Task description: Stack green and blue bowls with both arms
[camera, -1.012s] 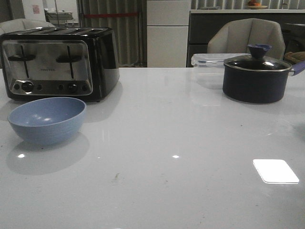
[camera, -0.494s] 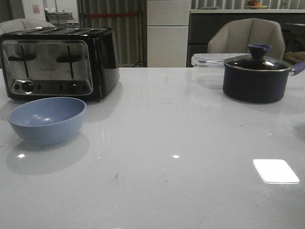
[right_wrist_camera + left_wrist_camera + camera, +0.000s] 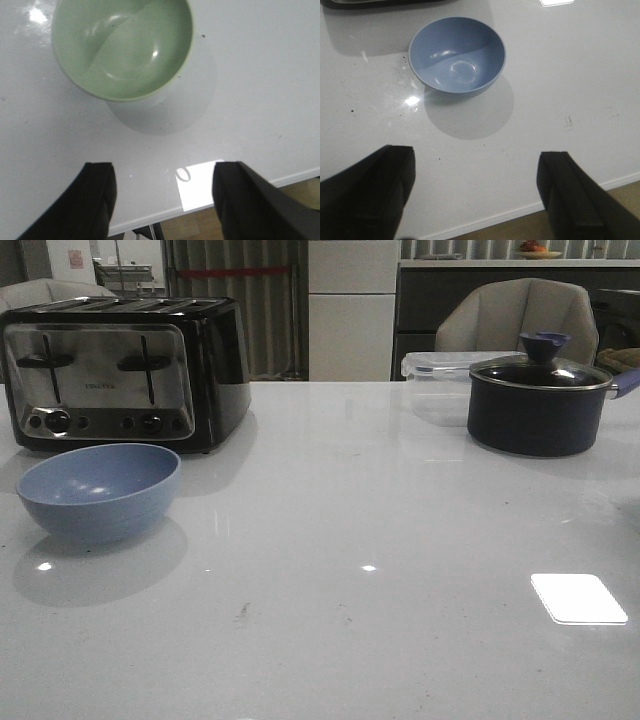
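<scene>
Both hands hang spread and empty above the white tabletop (image 3: 380, 540): left hand (image 3: 475, 195) short of the blue bowl (image 3: 98, 490) before the toaster (image 3: 120, 370), right hand (image 3: 162, 200) short of the green bowl (image 3: 122, 47).

Bystanders on the white counter (image 3: 400, 500)

A chrome and black toaster (image 3: 120, 370) stands at the counter's far left, four slots on top, two levers and a row of knobs on its face. Well apart from the toaster, at the far right, sits a dark navy pot (image 3: 540, 405) with a glass lid (image 3: 540, 371) and blue knob (image 3: 545, 344). Just behind the pot, on the side towards the toaster, is a clear lidded box (image 3: 435, 380). Beyond the pot, off the counter, stands a grey chair (image 3: 515, 315). Nearer than the pot, a bright square of light (image 3: 578, 598) glares on the counter.
</scene>
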Controlling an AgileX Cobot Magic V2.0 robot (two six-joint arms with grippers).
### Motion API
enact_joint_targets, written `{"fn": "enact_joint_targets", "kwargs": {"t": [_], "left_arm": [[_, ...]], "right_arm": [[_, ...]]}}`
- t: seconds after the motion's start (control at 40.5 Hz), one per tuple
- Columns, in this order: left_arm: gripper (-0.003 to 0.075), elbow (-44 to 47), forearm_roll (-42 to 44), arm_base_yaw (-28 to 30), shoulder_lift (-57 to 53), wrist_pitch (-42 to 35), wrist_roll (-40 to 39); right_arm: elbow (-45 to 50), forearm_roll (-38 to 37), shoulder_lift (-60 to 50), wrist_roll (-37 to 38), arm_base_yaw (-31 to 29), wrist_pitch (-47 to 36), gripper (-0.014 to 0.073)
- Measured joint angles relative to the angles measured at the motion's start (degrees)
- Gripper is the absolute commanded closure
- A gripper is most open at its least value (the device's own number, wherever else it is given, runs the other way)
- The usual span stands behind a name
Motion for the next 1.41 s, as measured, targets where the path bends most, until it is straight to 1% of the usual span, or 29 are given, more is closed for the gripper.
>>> {"fn": "enact_joint_targets", "kwargs": {"t": [0.099,0.222,0.37,0.518,0.79,0.864,0.987,1.11,1.308,1.406], "left_arm": [[0.0158,0.0,0.0,0.0,0.0,0.0,0.0],[0.0158,0.0,0.0,0.0,0.0,0.0,0.0],[0.0158,0.0,0.0,0.0,0.09,0.0,0.0],[0.0158,0.27,0.0,0.0,0.09,-0.14,0.0],[0.0158,1.97,0.0,0.0,0.09,-0.14,0.0],[0.0158,1.97,0.0,0.0,0.21,-0.14,0.0],[0.0158,2.22,0.0,0.0,0.21,-0.14,0.0],[0.0158,2.24,0.0,0.0,0.21,-0.14,0.0],[0.0158,2.24,0.0,0.0,0.21,-0.14,0.0],[0.0158,2.24,0.0,0.0,0.21,-0.14,0.0]], "right_arm": [[-3.95,1.14,5.88,-0.97,-2.98,0.79,0.0069],[-8.34,2.56,13.86,-1.56,-5.18,1.54,0.0101],[-12.43,3.36,22.35,-2.38,-5.41,1.43,0.0153],[-15.36,4.02,29.04,-2.77,-5.41,0.01,0.0154],[-18.19,5.99,36.59,-3.37,-5.41,-2.58,0.0163],[-18.89,6.6,37.98,-3.58,-5.41,-3.11,0.0218],[-19.26,7.65,39.02,-4.07,-5.41,-3.75,0.0353],[-19.44,8.03,39.02,-4.07,-5.41,-4.29,0.0445],[-19.77,8.3,39.02,-4.56,-5.41,-4.57,0.0546],[-19.77,9.08,38.64,-6.37,-5.41,-4.57,0.0558]]}}
